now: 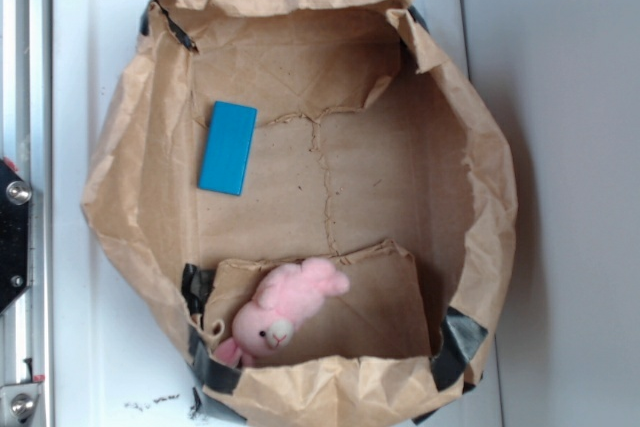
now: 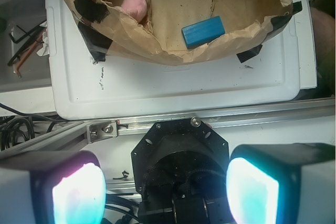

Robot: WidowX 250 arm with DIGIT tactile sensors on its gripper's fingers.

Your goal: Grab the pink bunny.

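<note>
Judging by its fluffy pile, the small pale-pink plush bunny (image 1: 283, 307) should be light, soft and squashy, so I expect it to give under pressure and not slip. I would close across its round head or plump middle, not the floppy ears, which would likely fold and slide out. It has a cream muzzle, black dot eyes and ears trailing away from its face. It lies inside the crumpled brown paper bag (image 1: 480, 157), in a near corner on a folded paper flap, tucked close against the bag's wall beside black tape patches (image 1: 200, 287). A flat blue rectangular block (image 1: 228, 147) lies well apart from it on the bag's floor. My pincer (image 2: 165, 190) is apart, its two glowing pads (image 2: 77, 193) wide of each other, well back from the bag over the white tray (image 2: 173, 85) edge and metal rail (image 2: 157, 124), holding nothing.
</note>
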